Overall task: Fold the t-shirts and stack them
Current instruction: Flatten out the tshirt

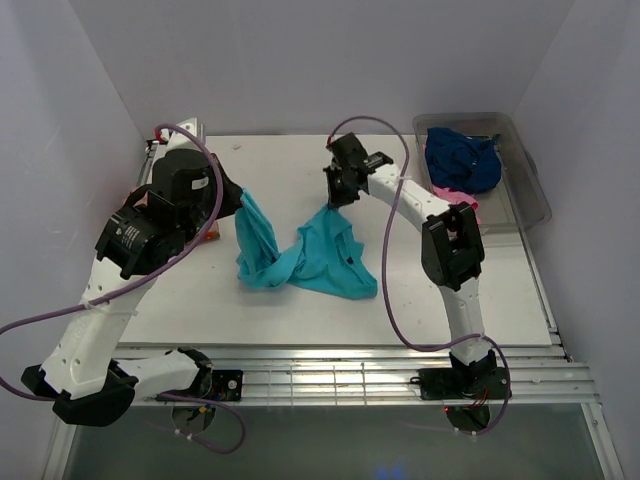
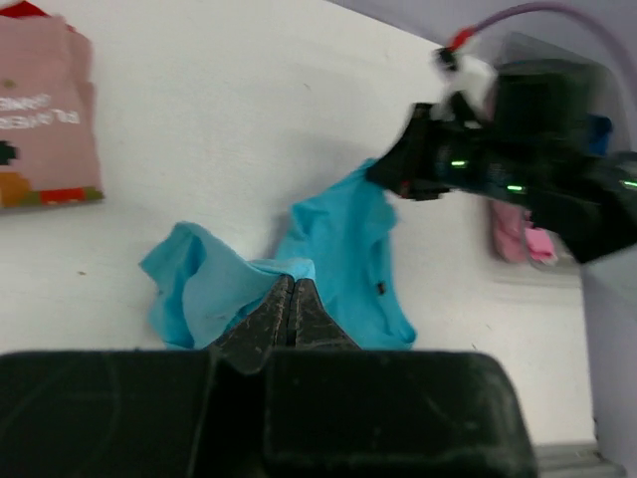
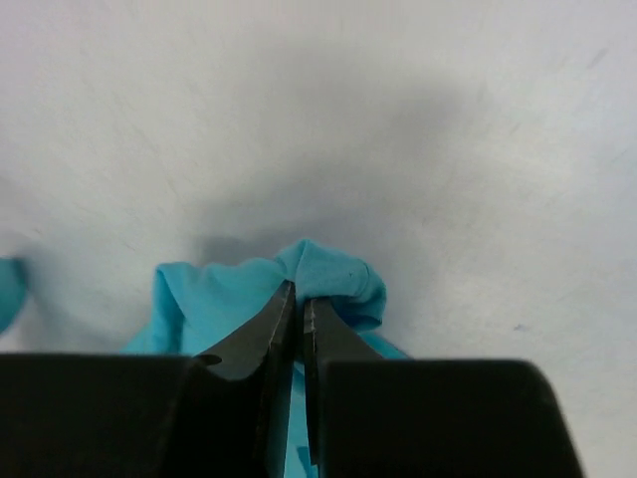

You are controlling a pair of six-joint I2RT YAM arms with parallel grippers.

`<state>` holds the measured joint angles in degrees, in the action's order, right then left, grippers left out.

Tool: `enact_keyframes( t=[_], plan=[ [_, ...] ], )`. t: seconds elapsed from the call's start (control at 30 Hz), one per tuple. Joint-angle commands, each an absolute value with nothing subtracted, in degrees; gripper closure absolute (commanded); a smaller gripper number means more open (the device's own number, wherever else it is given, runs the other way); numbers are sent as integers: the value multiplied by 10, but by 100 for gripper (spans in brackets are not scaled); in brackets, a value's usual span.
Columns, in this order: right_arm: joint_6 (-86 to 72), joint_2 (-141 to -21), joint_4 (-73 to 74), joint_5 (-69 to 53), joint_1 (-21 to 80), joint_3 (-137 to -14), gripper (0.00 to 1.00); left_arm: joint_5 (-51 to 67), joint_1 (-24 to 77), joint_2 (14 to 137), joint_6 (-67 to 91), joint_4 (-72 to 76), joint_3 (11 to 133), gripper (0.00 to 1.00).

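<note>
From above, we see both arms reaching out over the table (image 1: 300, 160). The left arm (image 1: 150, 230) bends up high and leans to the right. The left gripper (image 1: 238, 203) pinches one end of the turquoise tee (image 1: 318, 262). The right arm (image 1: 440, 235) stretches forward and bends to the left. The right gripper (image 1: 336, 200) points down and pinches the other end. The tee hangs from both, and its middle sags onto the table between them. At the far right sits a tub (image 1: 535, 195) with a navy tee (image 1: 462, 160) inside and a pink tee (image 1: 455, 197) at its near corner.

In the left wrist view, the gripper is closed tight on a fold of the turquoise tee. A salmon tee (image 2: 45, 119) lies folded flat at the left, with a bit of red tee (image 2: 25, 8) past it. The right arm is blurry here, so we cannot tell much about it.

In the right wrist view, the gripper is nearly closed, with a bunched bit of tee squeezed in it, up off the table.
</note>
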<state>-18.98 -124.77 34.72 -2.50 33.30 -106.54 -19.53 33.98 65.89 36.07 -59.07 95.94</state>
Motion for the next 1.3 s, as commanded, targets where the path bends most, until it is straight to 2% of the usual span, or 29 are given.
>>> enact_keyframes(
  t=[0.0,0.03,0.1,0.23,0.43,0.57,0.7,0.73,0.83,0.87,0.97,1.13,1.27],
  plan=[
    [-142,-1180,421,73,301,-1246,92,-362,339,650,329,-593,973,100],
    [-138,-1173,435,76,293,-1305,92,-383,338,648,317,-588,968,100],
    [-130,-1151,448,64,265,-1328,92,-419,338,639,298,-555,952,100],
    [-111,-1055,442,64,239,-1283,92,-481,338,590,265,-485,884,100],
    [-100,-904,453,85,243,-1085,92,-480,338,543,286,-477,812,100],
    [-149,-825,507,85,261,-938,92,-388,338,546,322,-512,779,100],
    [-249,-741,561,76,325,-732,92,-307,338,551,351,-514,736,100],
    [-294,-707,578,83,339,-703,90,-291,338,554,353,-515,731,100],
    [-337,-668,612,97,380,-638,59,-238,338,564,358,-518,715,100],
    [-343,-664,620,111,390,-629,44,-228,338,566,358,-518,712,100],
    [-333,-660,602,135,390,-621,27,-204,338,569,361,-518,698,100],
    [-268,-746,476,142,390,-665,27,-209,338,552,377,-528,704,100],
    [-218,-851,384,114,388,-738,37,-221,338,535,393,-555,714,100]
  ],
)
